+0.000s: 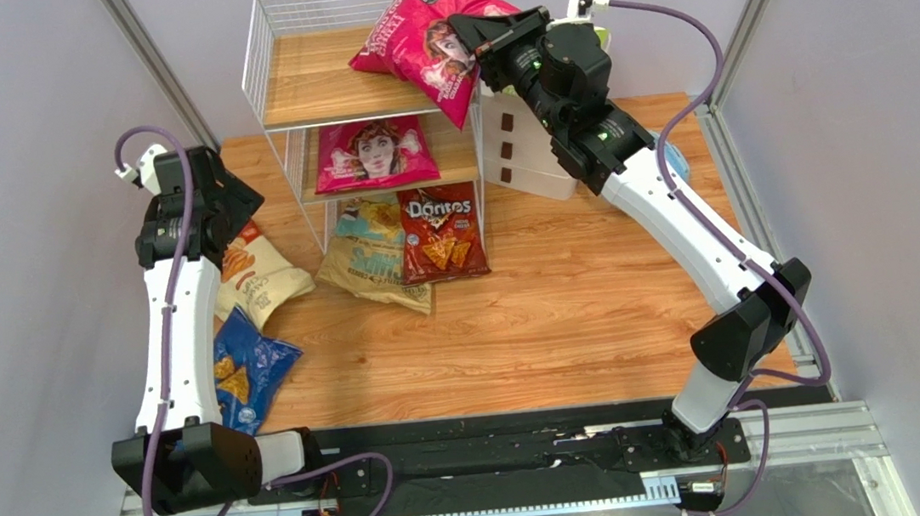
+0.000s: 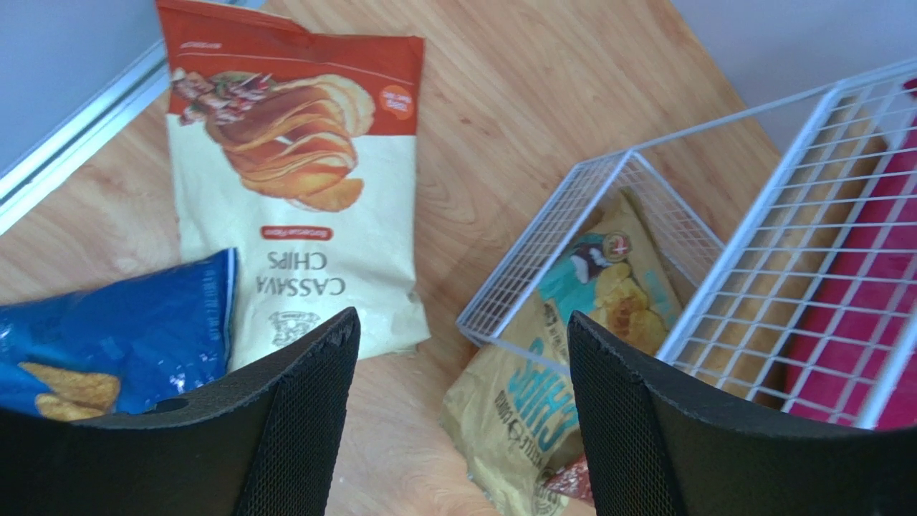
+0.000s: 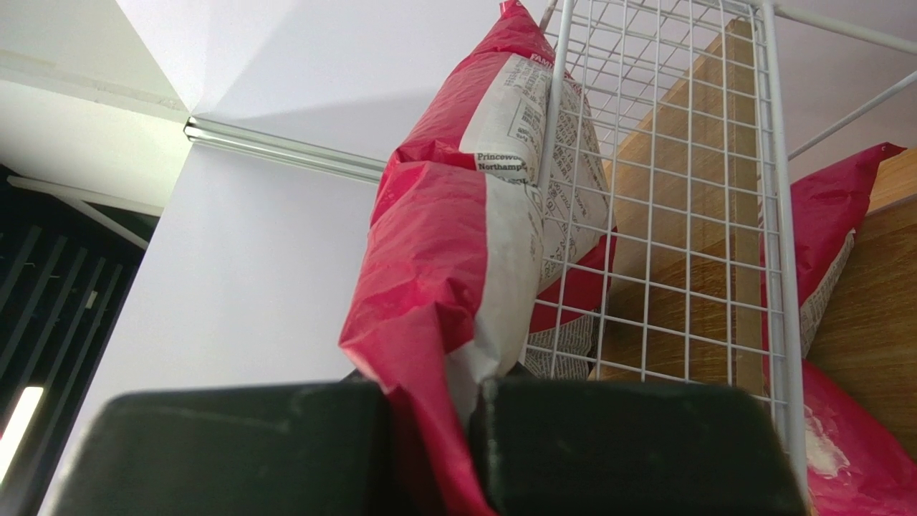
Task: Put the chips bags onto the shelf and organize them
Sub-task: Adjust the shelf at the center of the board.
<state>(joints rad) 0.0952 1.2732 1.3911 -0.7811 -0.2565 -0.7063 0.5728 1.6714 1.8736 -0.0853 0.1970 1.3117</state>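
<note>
The white wire shelf [image 1: 266, 48] stands at the back. My right gripper [image 1: 471, 42] is shut on a magenta bag [image 1: 419, 34] and holds it tilted over the top tier's right rim; in the right wrist view the bag [image 3: 452, 247] rests against the mesh [image 3: 667, 215]. A second magenta bag [image 1: 375, 154] lies on the middle tier. The red Doritos bag [image 1: 441, 232] and the tan-and-teal bag [image 1: 372, 262] lie at the bottom tier's front. My left gripper [image 2: 463, 419] is open and empty above the table, left of the shelf. The orange-and-cream bag [image 2: 296, 204] and the blue Doritos bag [image 2: 113, 344] lie below it.
A white plastic drawer unit [image 1: 531, 148] stands right of the shelf, under my right arm. Grey walls and metal rails [image 1: 742, 203] bound the wooden table [image 1: 561, 312].
</note>
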